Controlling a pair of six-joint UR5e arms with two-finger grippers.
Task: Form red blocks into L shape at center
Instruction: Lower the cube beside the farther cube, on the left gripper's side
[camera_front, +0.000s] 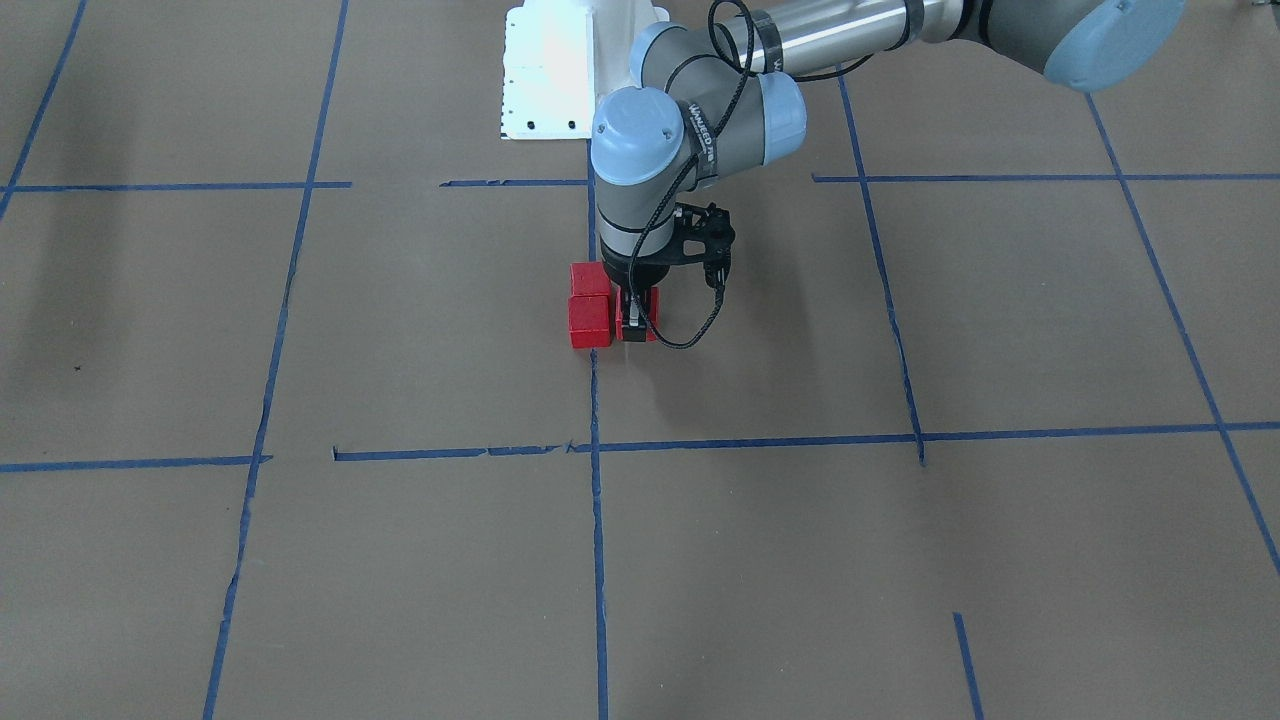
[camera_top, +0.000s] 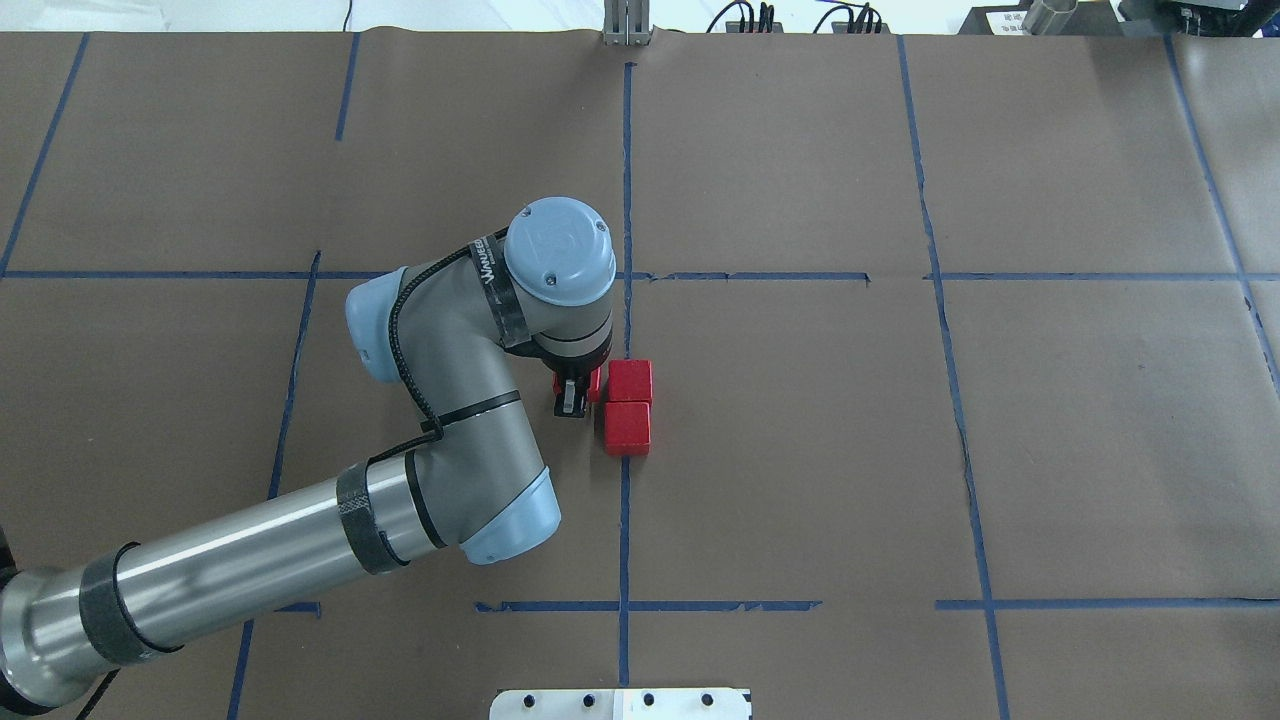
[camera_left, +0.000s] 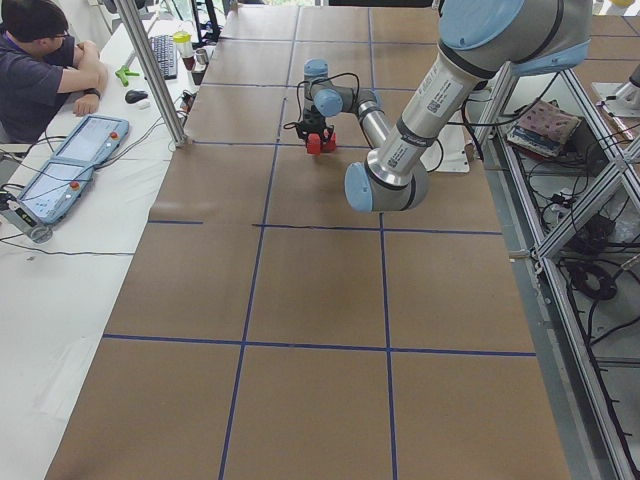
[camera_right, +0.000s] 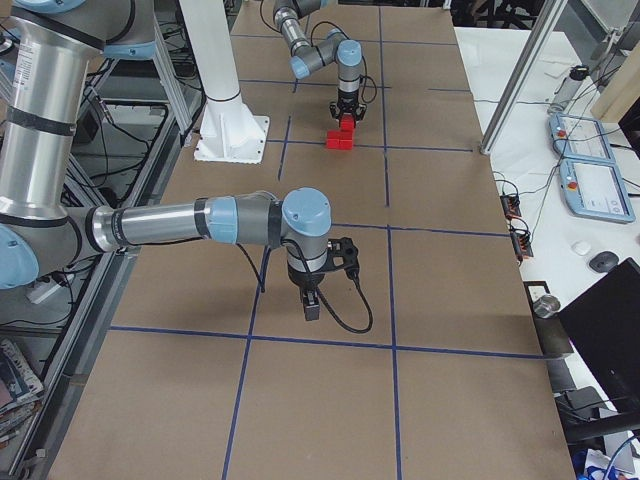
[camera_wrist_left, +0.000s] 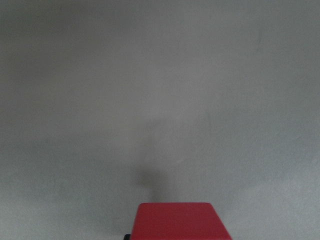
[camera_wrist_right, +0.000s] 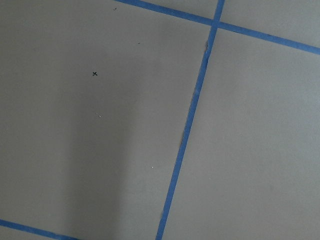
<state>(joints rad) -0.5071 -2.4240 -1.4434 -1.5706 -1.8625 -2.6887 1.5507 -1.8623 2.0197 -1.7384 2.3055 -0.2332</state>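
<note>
Nearest in the right-side view, the right tool (camera_right: 311, 308) hung over the table (camera_right: 450, 300), well apart from the blue tape line (camera_top: 624, 520) that split the center (camera_top: 800, 450); whether it was spread or pressed together I cannot tell. Farther on, the near red block (camera_top: 627, 427) and the far red block (camera_top: 631, 380) lay touching each other on that line. The left tool (camera_front: 634, 318) pinched the third red block (camera_wrist_left: 180, 222) just beside the far one, on the robot's left of the line.
</note>
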